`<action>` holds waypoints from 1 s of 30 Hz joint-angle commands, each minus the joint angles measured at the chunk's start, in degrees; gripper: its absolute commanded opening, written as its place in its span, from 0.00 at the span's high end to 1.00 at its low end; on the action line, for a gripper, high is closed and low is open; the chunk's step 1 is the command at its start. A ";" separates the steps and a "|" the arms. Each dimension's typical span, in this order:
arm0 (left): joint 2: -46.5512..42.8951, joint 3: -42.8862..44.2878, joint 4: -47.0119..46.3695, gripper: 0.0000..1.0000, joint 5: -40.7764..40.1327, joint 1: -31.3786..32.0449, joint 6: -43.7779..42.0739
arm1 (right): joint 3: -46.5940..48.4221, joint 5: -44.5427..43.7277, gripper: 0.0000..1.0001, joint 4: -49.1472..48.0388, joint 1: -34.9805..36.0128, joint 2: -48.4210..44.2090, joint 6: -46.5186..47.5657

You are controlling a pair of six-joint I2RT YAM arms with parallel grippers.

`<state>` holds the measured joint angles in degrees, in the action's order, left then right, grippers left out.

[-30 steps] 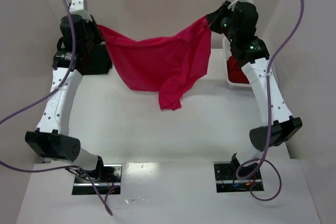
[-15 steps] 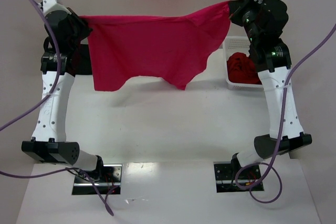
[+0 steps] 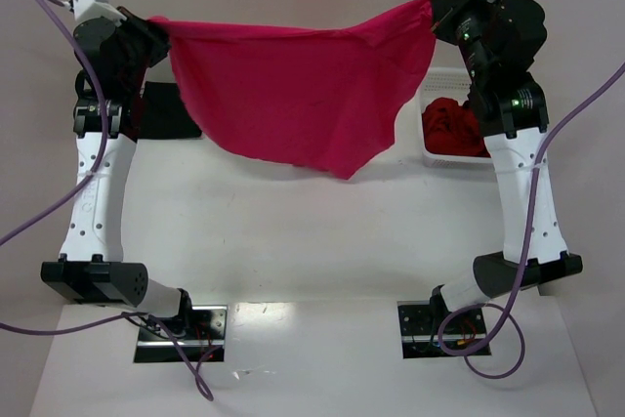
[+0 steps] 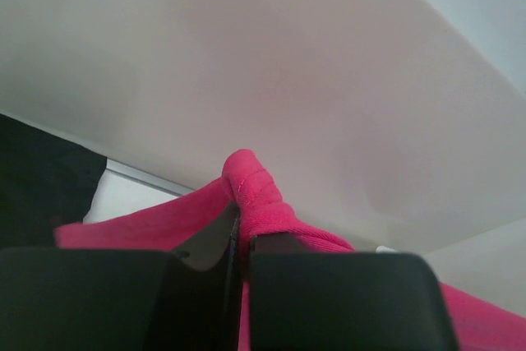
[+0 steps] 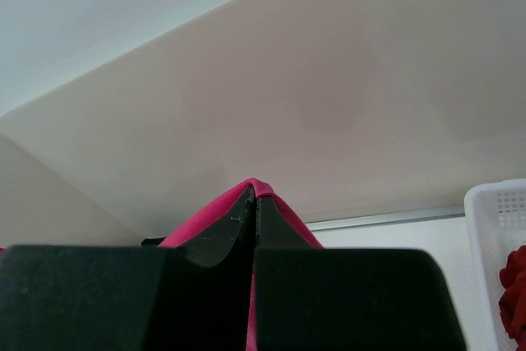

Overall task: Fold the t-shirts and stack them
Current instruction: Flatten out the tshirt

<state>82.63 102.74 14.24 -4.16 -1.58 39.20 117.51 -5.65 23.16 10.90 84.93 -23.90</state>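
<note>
A bright crimson-pink t-shirt (image 3: 298, 85) hangs spread in the air between my two raised arms, its lower edge above the table. My left gripper (image 3: 156, 24) is shut on its left upper corner; the cloth bunches over the closed jaws in the left wrist view (image 4: 251, 191). My right gripper (image 3: 433, 5) is shut on its right upper corner, where the cloth (image 5: 256, 187) drapes over the closed jaws. A black t-shirt (image 3: 168, 112) lies on the table at the back left. A darker red t-shirt (image 3: 451, 130) lies in the basket.
A white plastic lattice basket (image 3: 427, 95) stands at the back right, also at the right edge of the right wrist view (image 5: 497, 211). Walls enclose the table at back and sides. Purple cables loop from both arms.
Both arms have risen and moved apart, stretching the crimson-pink shirt from a sagging drape into a wide spread sheet. Its lower edge has swung rightward.
</note>
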 commanded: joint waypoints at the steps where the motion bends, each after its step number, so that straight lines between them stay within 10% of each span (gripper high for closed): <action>1: -3.00 -0.77 -3.88 1.00 1.09 -0.61 -3.17 | 1.93 -1.21 1.00 -4.79 -0.26 -1.69 1.58; 21: -32.25 -8.51 6.94 1.00 -5.04 -0.09 -12.91 | -5.45 -3.93 1.00 1.88 0.35 -21.46 6.41; 30: -28.49 -13.61 5.71 1.00 -11.04 -0.09 -12.13 | -5.97 -3.84 1.00 1.19 0.35 -13.29 6.41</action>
<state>51.62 91.94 21.10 -8.93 -1.30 27.97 114.63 -5.43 25.04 11.49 67.02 -19.38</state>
